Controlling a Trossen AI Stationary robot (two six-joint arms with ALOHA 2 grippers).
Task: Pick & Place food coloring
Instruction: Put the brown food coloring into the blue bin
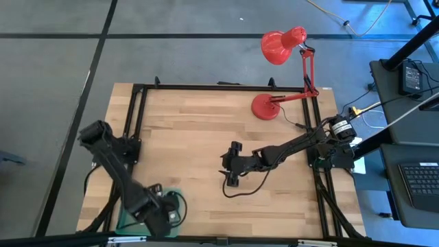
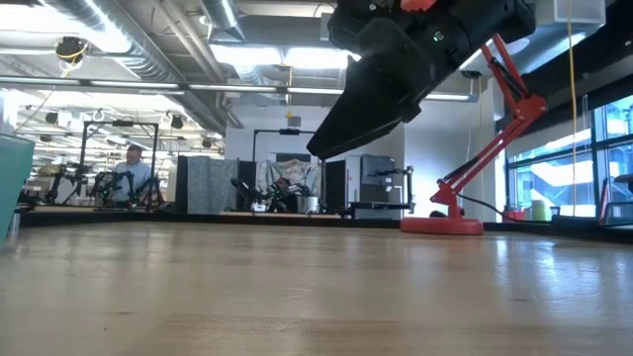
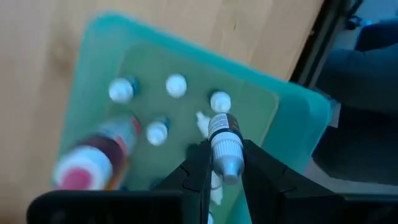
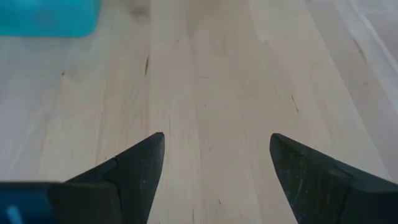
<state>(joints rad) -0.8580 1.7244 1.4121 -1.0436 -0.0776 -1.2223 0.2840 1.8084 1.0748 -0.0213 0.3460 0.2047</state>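
Presently the left claw (image 3: 225,171) is clamped on one food coloring bottle (image 3: 225,144), a small bottle with a dark band and a pale tip, held between the two dark fingers (image 3: 264,177) directly above the green tray (image 3: 298,112). The tray sits at the near left corner of the bench (image 1: 206,137). Other bottles stand in the tray: several white-capped ones (image 3: 176,85) and a larger red one (image 3: 93,162), which appears tilted.

The bottle looks gripped high up, near its neck, so the hold may be shallow. Judgement: move straight up until clear of the neighbouring caps before any sideways travel, keep the bottle upright, and avoid fast wrist turns that could swing it loose.

The right claw (image 4: 214,168) waits over bare bench near the middle, fingers spread apart, holding nothing. A red desk lamp (image 1: 285,75) stands at the far edge, well apart.
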